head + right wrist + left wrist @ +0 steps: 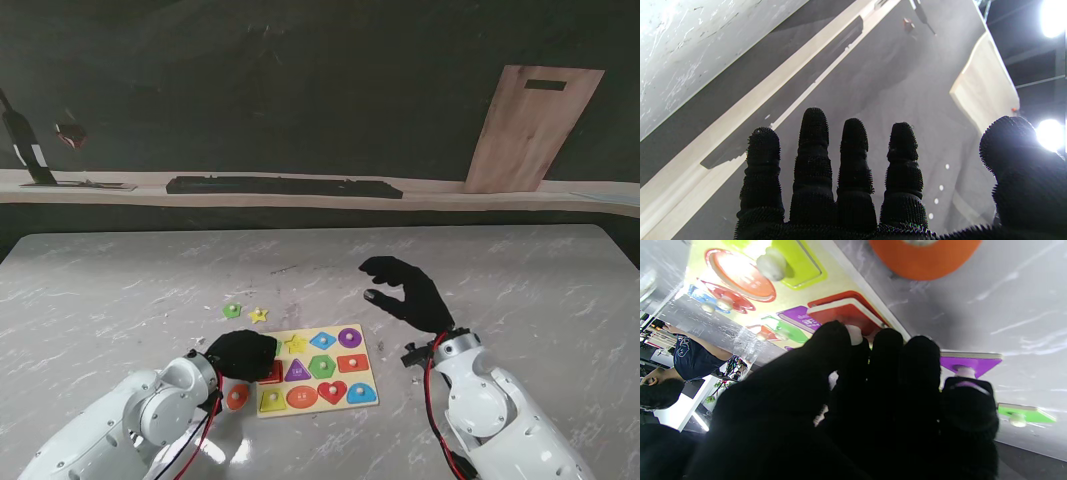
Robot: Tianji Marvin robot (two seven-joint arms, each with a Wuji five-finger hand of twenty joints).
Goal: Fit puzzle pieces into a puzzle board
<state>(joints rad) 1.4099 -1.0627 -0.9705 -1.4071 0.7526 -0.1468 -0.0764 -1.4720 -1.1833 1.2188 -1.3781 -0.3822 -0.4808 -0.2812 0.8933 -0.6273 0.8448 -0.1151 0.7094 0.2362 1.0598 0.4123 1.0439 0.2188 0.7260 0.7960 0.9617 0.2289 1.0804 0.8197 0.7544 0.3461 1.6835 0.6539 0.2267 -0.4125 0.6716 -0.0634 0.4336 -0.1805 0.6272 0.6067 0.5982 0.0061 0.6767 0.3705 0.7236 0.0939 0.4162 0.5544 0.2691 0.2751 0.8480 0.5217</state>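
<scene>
The yellow puzzle board (318,384) lies near me at the table's middle, with several coloured knobbed pieces seated in it. My left hand (243,353) sits over the board's left edge, thumb and fingers (887,373) pinched on the white knob of the red square piece (846,311). That piece rests tilted over its red recess. An orange piece (237,397) lies on the table just left of the board. A green piece (232,311) and a yellow star (258,315) lie farther from me. My right hand (405,292) hovers open to the board's right, holding nothing.
A purple triangle piece (968,361) lies on the table beyond my left fingertips, hidden in the stand view. At the back, a ledge carries a long black bar (285,186), and a wooden cutting board (532,128) leans on the wall.
</scene>
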